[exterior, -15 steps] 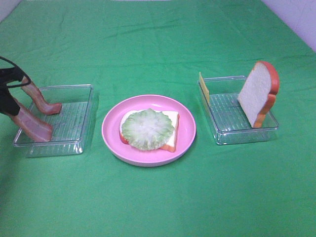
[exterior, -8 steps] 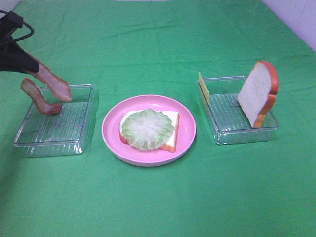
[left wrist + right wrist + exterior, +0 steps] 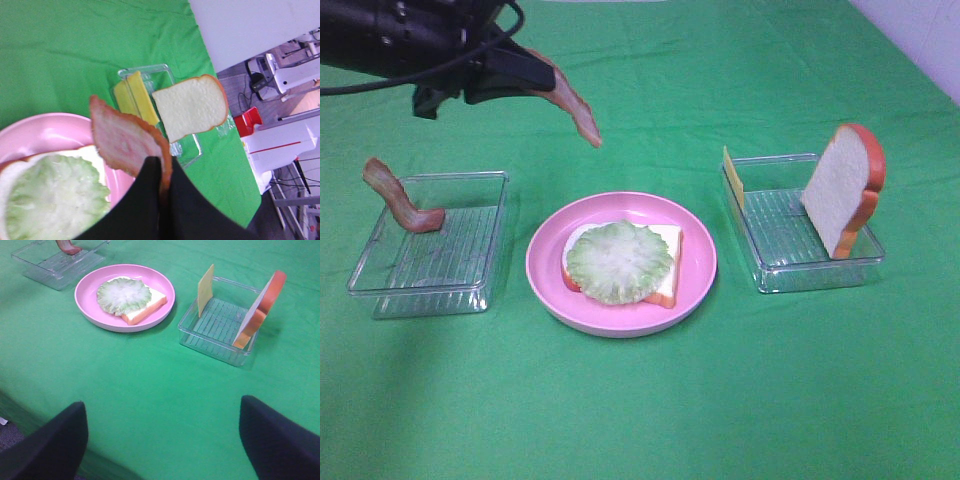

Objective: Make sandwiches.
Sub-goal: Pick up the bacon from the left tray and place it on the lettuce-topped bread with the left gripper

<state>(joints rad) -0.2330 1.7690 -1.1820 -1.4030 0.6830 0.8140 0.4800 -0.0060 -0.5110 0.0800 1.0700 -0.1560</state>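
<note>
I find the high camera looking steeply down on the whole desk (image 3: 640, 400) from its near edge. The left wrist camera sits close over the pink plate (image 3: 45, 131), facing the desk's right edge. The right wrist camera views from the near edge, farther off. All three share the plate and the upright bread slice (image 3: 840, 195).

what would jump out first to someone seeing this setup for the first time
The left claw stands out first: it holds a bacon strip in the air, behind and to the left of the pink plate. On that plate, a lettuce leaf lies on a bread slice. To the right, a second bread slice leans upright in a clear tray.
</note>
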